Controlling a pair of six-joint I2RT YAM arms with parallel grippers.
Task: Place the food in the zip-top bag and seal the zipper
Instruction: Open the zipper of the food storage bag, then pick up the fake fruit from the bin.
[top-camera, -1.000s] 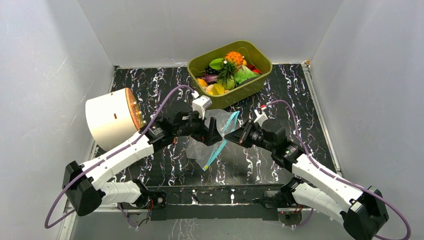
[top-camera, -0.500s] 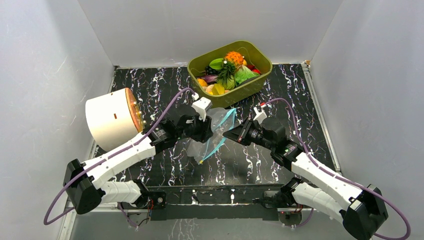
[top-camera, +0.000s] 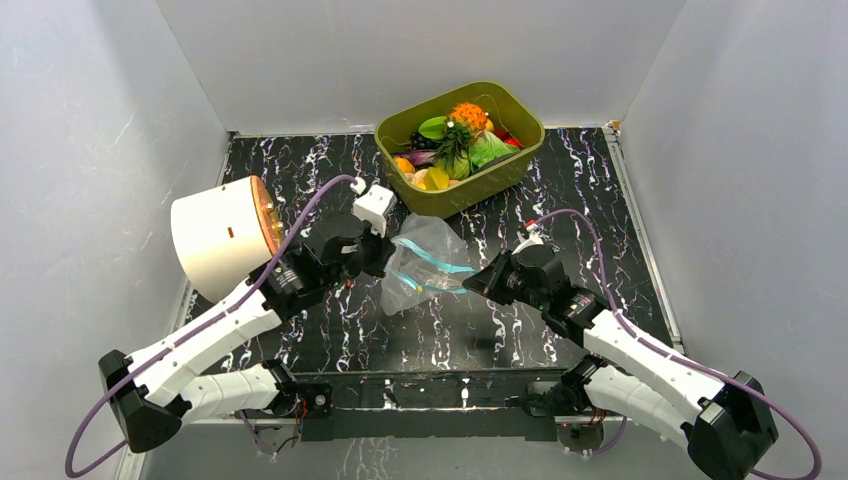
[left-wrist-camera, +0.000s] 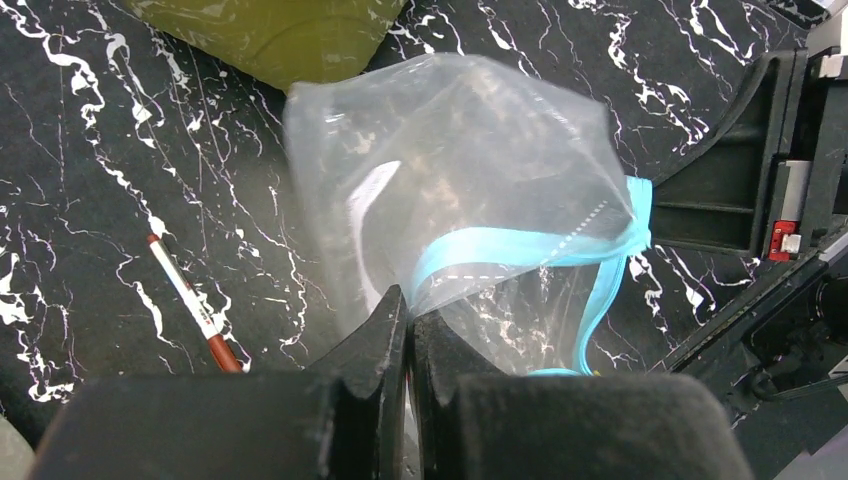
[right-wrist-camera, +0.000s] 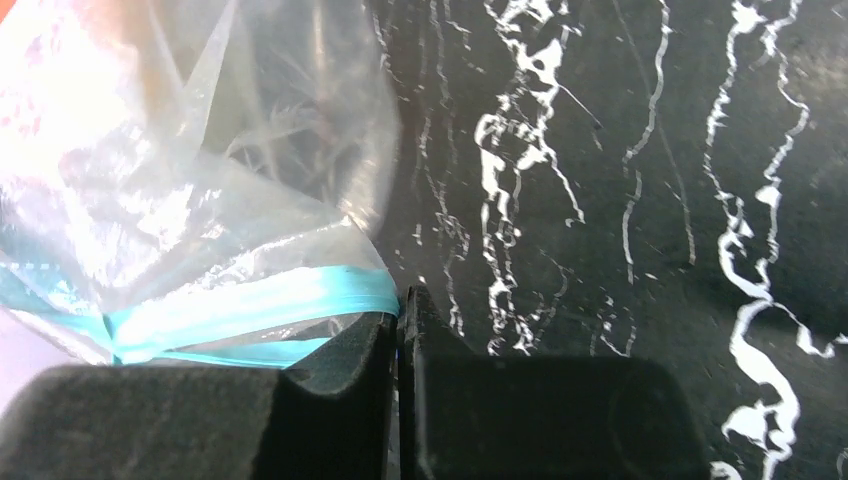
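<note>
The clear zip-top bag (top-camera: 420, 265) hangs stretched between my two grippers above the black marbled table. My left gripper (top-camera: 388, 262) is shut on the bag's left rim, pinching the plastic at the end of the light-blue zipper (left-wrist-camera: 520, 245). In the left wrist view the bag (left-wrist-camera: 450, 170) looks hollow, with no food showing inside. My right gripper (top-camera: 470, 283) is shut on the other end of the zipper (right-wrist-camera: 250, 305). The food (top-camera: 460, 135) lies in a pile behind the bag, with an orange pineapple (top-camera: 468, 115) on top.
The olive-green tub (top-camera: 520, 105) holding the food stands at the back, just beyond the bag. A cream cylinder with an orange face (top-camera: 222, 232) lies at the left. A red-and-white pen (left-wrist-camera: 190, 305) lies on the table under the left wrist. Grey walls enclose three sides.
My left gripper has shut on the bag's rim and drawn back to the left. The right gripper has shifted slightly right and down, and the zipper now slopes down to the right between them.
</note>
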